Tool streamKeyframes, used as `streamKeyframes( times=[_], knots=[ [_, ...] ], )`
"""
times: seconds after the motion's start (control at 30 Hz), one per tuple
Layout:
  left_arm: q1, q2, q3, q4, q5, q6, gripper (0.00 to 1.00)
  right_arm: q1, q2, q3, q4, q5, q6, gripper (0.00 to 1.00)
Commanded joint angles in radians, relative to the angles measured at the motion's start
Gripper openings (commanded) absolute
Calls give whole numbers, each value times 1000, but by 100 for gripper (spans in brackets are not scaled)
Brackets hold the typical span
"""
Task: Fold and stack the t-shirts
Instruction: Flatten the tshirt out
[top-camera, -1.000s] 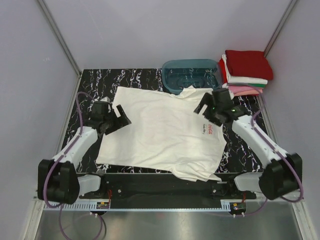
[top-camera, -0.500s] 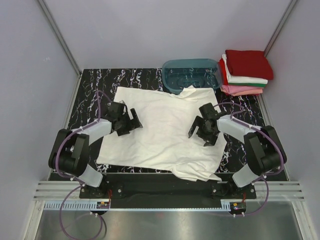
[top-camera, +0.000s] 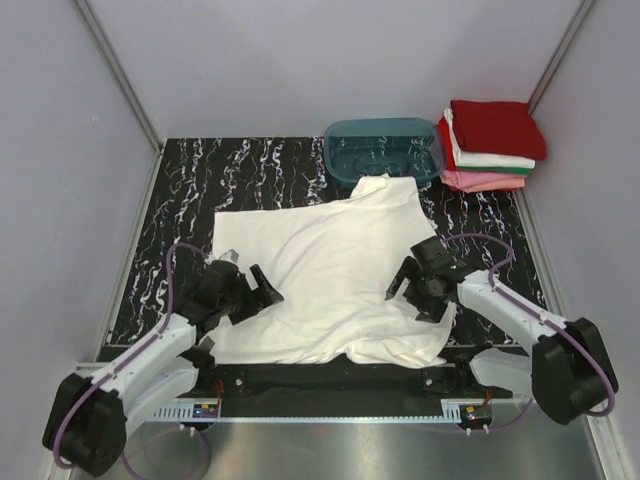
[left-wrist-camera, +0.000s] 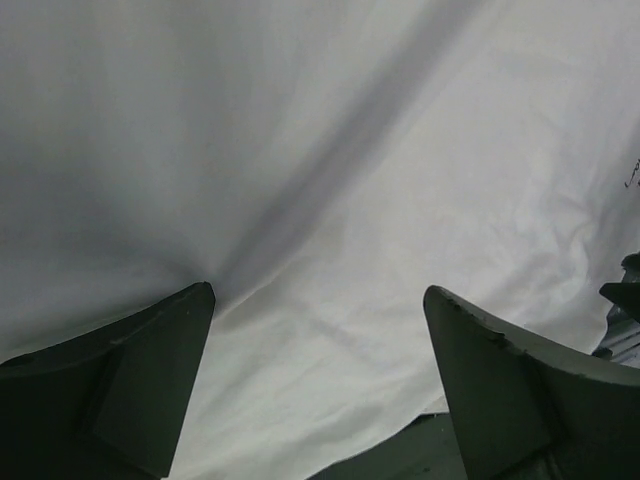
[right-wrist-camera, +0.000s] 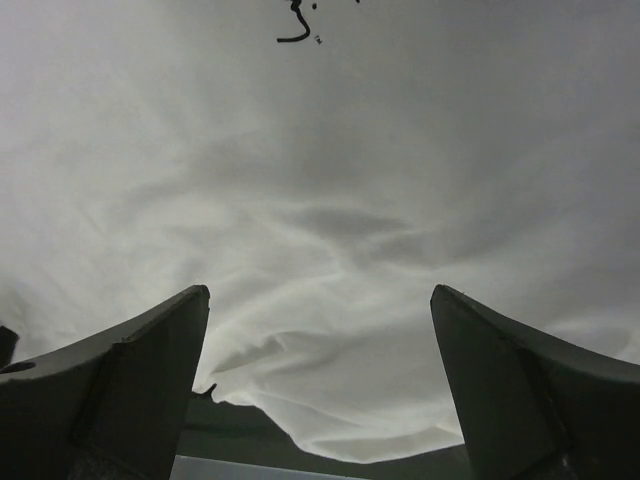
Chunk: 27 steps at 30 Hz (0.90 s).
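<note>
1. Left claw (top-camera: 265, 288): jaws spread wide with nothing between them. It sits low over the near left part of the white t-shirt (top-camera: 330, 250).
2. Left wrist view: the left claw (left-wrist-camera: 318, 295) has plain white t-shirt (left-wrist-camera: 350, 150) cloth ahead of it and under both fingers (left-wrist-camera: 120, 385). Whether the tips touch the cloth cannot be told.
3. Right claw (top-camera: 405, 298): jaws also fully apart and holding nothing. It is low over the shirt's near right part.
4. Right wrist view: the right claw (right-wrist-camera: 318, 292) faces rumpled white t-shirt (right-wrist-camera: 330, 200) cloth. The hem edge lies just below the gap between the fingers (right-wrist-camera: 120, 390).
5. The white t-shirt lies spread on the table (top-camera: 180, 190), spanning the space between the two claws and running on beyond both. Its far end reaches the near wall of the teal tub (top-camera: 345, 160).
6. The folded t-shirts (top-camera: 492, 140) are stacked well beyond the right claw and to its right, just beside the tub. Dark red is on top, with white and pink below.
</note>
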Motion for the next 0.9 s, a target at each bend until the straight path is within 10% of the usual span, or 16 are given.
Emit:
streamKeyframes(
  times=[0.0, 0.3, 0.5, 0.87],
  knots=[
    [-80, -164, -46, -226, -40, -148, 94, 17, -122, -9, -105, 37, 84, 100],
    [-188, -296, 157, -327, -214, -88, 96, 69, -249, 132, -161, 113, 65, 100],
    [-104, 123, 462, -232, -287, 159, 99, 1, 151, 480, -107, 198, -156, 100],
    [136, 644, 526, -28, -32, 267, 96, -107, 657, 657, 63, 104, -309, 95]
  ],
)
